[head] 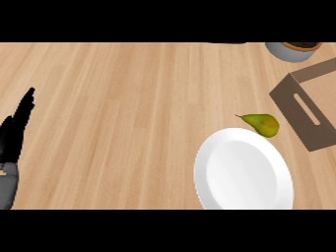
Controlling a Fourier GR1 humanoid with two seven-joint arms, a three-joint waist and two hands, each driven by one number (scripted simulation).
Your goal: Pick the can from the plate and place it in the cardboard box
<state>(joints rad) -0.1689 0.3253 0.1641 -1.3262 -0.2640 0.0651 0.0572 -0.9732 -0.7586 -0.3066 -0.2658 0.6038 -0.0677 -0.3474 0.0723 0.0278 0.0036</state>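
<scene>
Head view: pear (262, 124) between plate (243, 172) and cardboard box (321, 134).

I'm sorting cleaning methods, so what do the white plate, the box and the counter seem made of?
Plate: probably glazed ceramic, plain white with soft shading. Box: brown cardboard, matte, with a cut handle slot. Counter: light wood or wood-look laminate, showing plank seams and grain.
</scene>
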